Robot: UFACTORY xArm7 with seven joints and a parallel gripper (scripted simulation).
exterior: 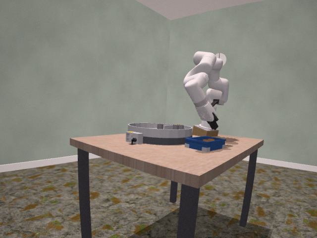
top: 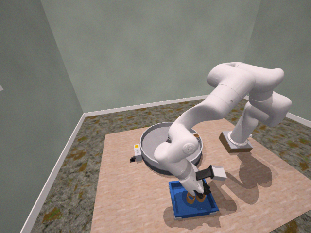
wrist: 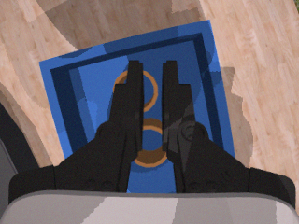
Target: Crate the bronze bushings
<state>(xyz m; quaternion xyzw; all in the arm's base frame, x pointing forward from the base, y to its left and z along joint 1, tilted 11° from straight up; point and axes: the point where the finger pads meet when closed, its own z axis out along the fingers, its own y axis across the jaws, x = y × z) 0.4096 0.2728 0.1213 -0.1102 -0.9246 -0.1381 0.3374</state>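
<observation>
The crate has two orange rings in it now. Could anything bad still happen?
The job may stop early: one bronze bushing still sits on the turning table, half hidden behind the arm. Also, the gripper hangs empty, barely open, just above the two bushings in the crate, so a careless sideways move might bump them.

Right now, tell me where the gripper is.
In the exterior view the gripper hangs above the blue crate, holding nothing; the wrist view shows two bronze bushings lying in the crate below its fingers.
</observation>
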